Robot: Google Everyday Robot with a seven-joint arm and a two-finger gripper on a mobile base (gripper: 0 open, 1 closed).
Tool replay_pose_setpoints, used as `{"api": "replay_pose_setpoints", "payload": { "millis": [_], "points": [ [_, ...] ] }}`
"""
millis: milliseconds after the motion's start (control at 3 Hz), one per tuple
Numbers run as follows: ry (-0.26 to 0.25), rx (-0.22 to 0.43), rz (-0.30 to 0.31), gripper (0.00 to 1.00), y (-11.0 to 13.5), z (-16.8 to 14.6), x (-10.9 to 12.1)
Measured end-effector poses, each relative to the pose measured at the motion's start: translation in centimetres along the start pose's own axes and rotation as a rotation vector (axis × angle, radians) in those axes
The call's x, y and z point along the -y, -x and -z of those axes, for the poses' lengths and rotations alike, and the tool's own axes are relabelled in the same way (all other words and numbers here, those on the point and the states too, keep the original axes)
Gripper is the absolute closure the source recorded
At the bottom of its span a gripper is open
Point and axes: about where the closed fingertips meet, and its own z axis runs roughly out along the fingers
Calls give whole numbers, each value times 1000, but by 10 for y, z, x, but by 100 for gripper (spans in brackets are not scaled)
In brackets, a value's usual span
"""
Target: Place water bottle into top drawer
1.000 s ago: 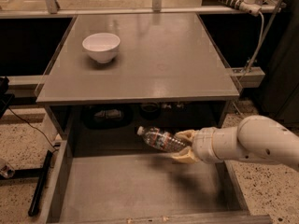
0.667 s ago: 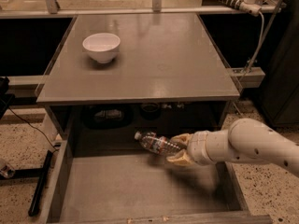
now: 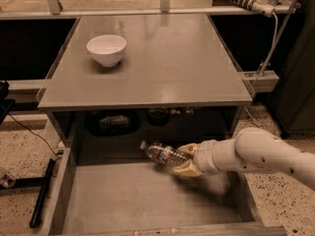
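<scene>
We note the gripper (image 3: 183,160) reaching in from the right over the open drawer (image 3: 123,200), its fingers opening around the base of the bottle (image 3: 161,153). The bottle lies nearly level, cap pointing left, over the drawer's rear half, just below the table (image 3: 172,73) front edge. A bowl (image 3: 106,48) sits on the table, back left.

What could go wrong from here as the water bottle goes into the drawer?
1. The gripper is releasing the water bottle on its side, apparently just above the bottom of the top drawer. Released like that, the round bottle may roll across the flat bottom.
2. The bottle is near the drawer's back, just below the front edge of the tabletop. Lifting out carelessly could knock the gripper against that edge.
</scene>
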Motion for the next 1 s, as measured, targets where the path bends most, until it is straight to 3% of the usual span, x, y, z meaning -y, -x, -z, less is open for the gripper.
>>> {"api": "replay_pose_setpoints", "payload": {
  "millis": [1000],
  "points": [
    [0, 0, 0, 12, 0, 0, 0]
  ]
}}
